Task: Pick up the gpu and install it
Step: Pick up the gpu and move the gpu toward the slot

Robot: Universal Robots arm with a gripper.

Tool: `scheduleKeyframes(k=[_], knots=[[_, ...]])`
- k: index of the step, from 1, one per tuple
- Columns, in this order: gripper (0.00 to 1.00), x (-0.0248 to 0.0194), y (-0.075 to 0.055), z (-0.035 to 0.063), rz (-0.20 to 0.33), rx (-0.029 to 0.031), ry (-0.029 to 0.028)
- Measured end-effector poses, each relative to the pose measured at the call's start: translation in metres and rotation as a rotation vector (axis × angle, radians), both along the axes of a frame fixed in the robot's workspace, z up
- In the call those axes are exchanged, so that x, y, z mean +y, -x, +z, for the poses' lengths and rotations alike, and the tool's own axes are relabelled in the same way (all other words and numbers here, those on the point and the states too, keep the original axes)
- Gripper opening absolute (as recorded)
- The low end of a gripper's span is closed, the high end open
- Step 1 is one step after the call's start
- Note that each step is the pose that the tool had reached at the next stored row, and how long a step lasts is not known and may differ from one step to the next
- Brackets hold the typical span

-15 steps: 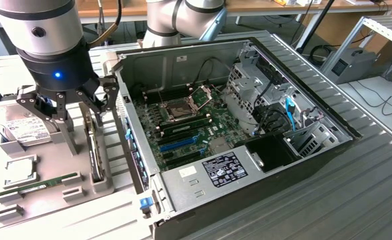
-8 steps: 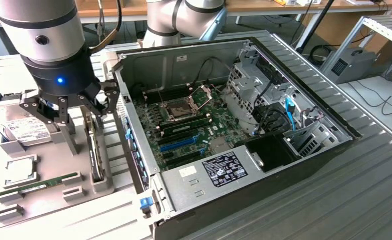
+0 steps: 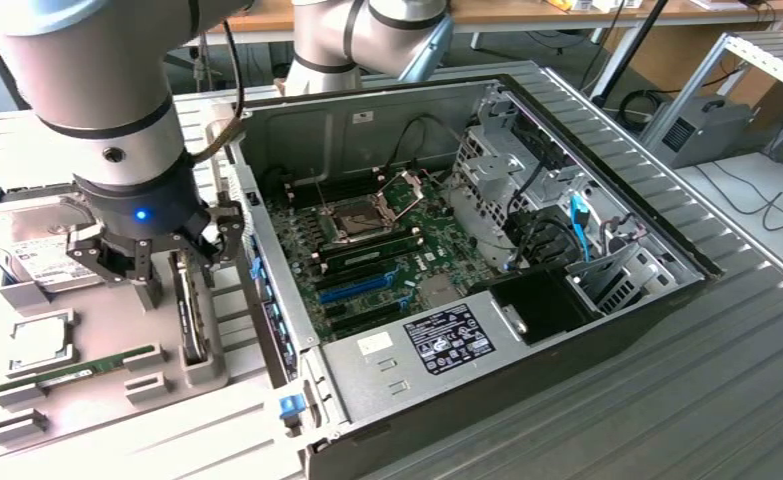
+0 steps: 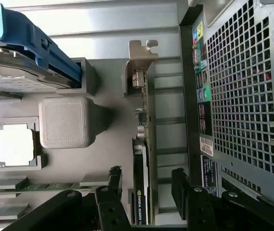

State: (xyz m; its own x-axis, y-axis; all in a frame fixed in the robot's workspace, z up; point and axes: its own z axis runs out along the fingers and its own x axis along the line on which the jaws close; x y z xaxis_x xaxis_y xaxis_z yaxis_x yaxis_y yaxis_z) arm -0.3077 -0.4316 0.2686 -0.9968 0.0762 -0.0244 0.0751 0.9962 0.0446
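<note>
One gripper [image 3: 178, 268] hangs over a grey parts holder [image 3: 98, 325] on the exterior view's left, beside an open computer case [image 3: 351, 120]. The gpu [image 3: 194, 320] stands on its thin edge in a slot of that holder, not yet lifted and not yet in the case. Its long axis runs from far to near, roughly parallel to the case's perforated back panel.

In the wrist view the gpu [image 4: 144, 144] shows edge-on as a narrow dark strip. It passes straight into the gap between the two black fingers [image 4: 113, 185]. The fingers are spread wide, one on each flat side of the card, with clear space on both sides. They hold nothing. The silver bracket [image 4: 139, 53] is at the card's end away from the gripper [image 4: 146, 175].

Closing would likely press the fingers against the flat faces, across the short thickness.
</note>
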Motion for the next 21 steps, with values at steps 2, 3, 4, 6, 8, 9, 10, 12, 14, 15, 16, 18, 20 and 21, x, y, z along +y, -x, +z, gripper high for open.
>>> scheduleKeyframes(k=[2, 3, 4, 6, 8, 9, 10, 12, 14, 15, 16, 18, 20, 21], knots=[[0.54, 0.0, 0.0, -0.0106, 0.0, -0.0001, -0.0001], [0.54, 0.0, 0.0, -0.0135, 0.0, -0.0001, -0.0001], [0.54, 0.0, 0.0, -0.0197, 0.0, 0.0, -0.0001], [0.54, 0.0, 0.0, -0.0282, 0.0, 0.0, 0.0], [0.54, 0.0, 0.0, -0.0339, 0.0, -0.0001, -0.0001], [0.54, 0.0, 0.0, -0.035, 0.0, -0.0001, -0.0001], [0.54, 0.0, 0.0, -0.0357, 0.0, 0.0, 0.0], [0.54, 0.0, 0.0, -0.0376, 0.0, -0.0001, -0.0001], [0.54, 0.0, 0.0, -0.04, 0.0, -0.0001, -0.0001], [0.54, 0.0, 0.0, -0.0415, 0.0, -0.0001, -0.0001], [0.54, 0.0, 0.0, -0.0428, 0.0, 0.0, 0.0], [0.54, 0.0, 0.0, -0.0457, 0.0, 0.0, 0.0], [0.54, 0.0, 0.0, -0.0458, 0.0, 0.0001, 0.0001], [0.54, 0.0, 0.0, -0.0459, 0.0, 0.0001, 0.0001]])
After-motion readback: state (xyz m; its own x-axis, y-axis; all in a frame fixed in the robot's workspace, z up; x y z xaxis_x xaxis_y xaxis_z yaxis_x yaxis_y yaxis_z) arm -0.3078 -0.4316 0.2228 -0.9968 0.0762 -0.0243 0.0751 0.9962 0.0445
